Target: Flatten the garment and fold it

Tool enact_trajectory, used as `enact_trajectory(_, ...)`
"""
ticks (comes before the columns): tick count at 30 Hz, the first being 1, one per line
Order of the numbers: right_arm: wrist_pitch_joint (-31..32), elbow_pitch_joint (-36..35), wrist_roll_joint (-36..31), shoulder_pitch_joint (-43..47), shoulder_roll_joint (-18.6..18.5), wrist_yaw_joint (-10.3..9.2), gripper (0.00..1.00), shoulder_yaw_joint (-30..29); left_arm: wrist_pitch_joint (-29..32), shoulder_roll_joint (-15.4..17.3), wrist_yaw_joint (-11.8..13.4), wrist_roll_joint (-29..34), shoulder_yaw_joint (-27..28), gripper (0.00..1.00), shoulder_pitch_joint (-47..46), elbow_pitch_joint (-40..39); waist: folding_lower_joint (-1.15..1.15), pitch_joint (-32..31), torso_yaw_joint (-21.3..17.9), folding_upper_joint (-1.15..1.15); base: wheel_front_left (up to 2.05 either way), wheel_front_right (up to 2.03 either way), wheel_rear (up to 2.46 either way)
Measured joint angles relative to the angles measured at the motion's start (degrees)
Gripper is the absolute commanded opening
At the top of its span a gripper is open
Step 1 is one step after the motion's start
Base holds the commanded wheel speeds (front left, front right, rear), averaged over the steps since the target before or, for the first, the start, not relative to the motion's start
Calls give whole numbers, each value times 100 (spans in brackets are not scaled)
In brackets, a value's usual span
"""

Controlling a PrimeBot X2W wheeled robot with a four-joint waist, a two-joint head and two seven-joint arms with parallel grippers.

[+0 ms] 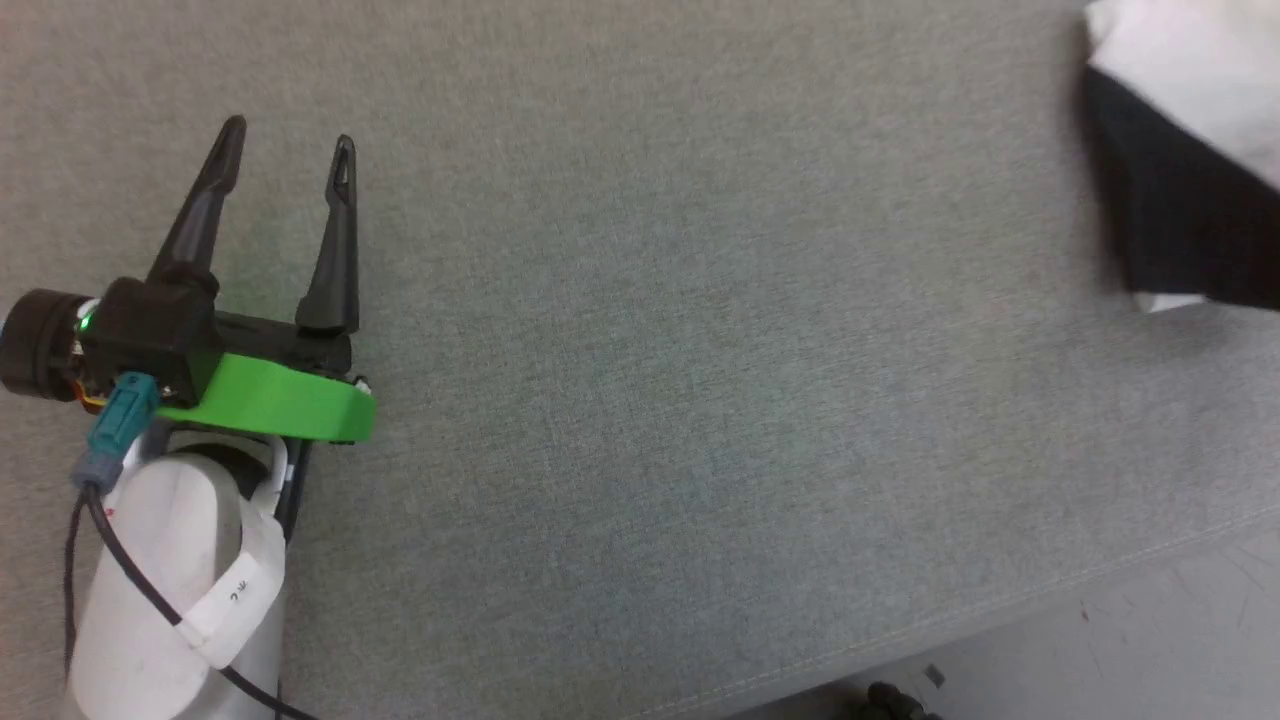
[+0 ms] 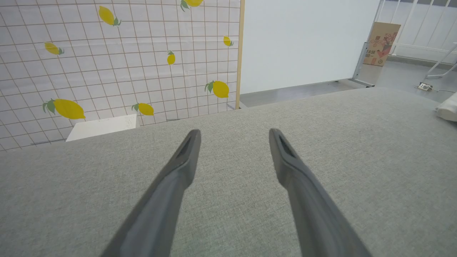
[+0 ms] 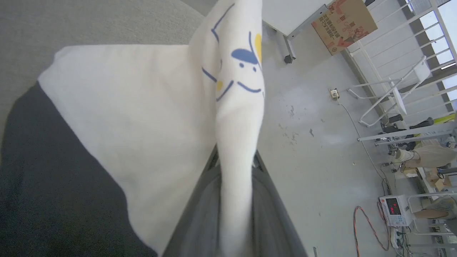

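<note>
One rolled fold of the garment (image 3: 142, 114) is clamped between the right gripper (image 3: 235, 162) jaws. Past the fingertips the fold carries a blue and yellow print. To one side of the jaws the cloth fans out matte white, then black, down onto the grey woven surface (image 1: 700, 350). The left gripper (image 1: 290, 132) hangs with its jaws wide apart and nothing between them, the garment well off to their side. It looks thin, limp and light, likely to sag and bunch when lifted and to drag a little on the coarse weave. A hem, corner or sleeve seam, where the cloth doubles, seems the surest hold.
</note>
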Motion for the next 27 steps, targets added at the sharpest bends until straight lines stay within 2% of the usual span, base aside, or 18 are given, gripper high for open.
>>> enact_trajectory(4, -222, 265, -365, -196, -4, 0, 0, -458, 119, 81, 0, 3, 5, 100, -4, -193, 0, 294, 29, 0, 0, 0, 0)
enact_trajectory(12, -709, 630, -1120, -536, -14, -1, 0, -1005, 122, 163, 2, -5, 19, 100, -14, -290, 0, 580, 239, 0, 0, 0, 0)
enact_trajectory(13, -742, 724, -1167, -594, -14, 0, 46, -1063, 121, 163, 3, -7, 14, 100, -14, -288, 0, 590, 270, 0, 0, 0, 0)
enact_trajectory(14, -780, 822, -1192, -644, -11, 0, 86, -1115, 120, 163, 4, -7, 10, 100, -14, -281, 0, 592, 295, 0, 0, 0, 0)
enact_trajectory(15, -813, 901, -1210, -677, -9, -1, 100, -1147, 114, 163, 5, -8, 5, 100, -13, -271, 0, 585, 309, 0, 0, 0, 0)
enact_trajectory(20, -1134, 1246, -1505, -773, -34, -1, 100, -1322, -34, 104, 23, -67, -41, 100, -12, -33, 0, 433, 356, 0, 0, 0, 0)
enact_trajectory(21, -1512, 1410, -1469, -775, -36, -1, 100, -1513, -202, -14, 38, -109, -90, 100, -6, 189, 0, 267, 400, 0, 0, 0, 0)
enact_trajectory(27, -2259, 1514, -1090, -699, 191, -1, 100, -1534, -498, -290, 81, -380, -163, 100, 145, 695, 0, -257, 516, 0, 0, 0, 0)
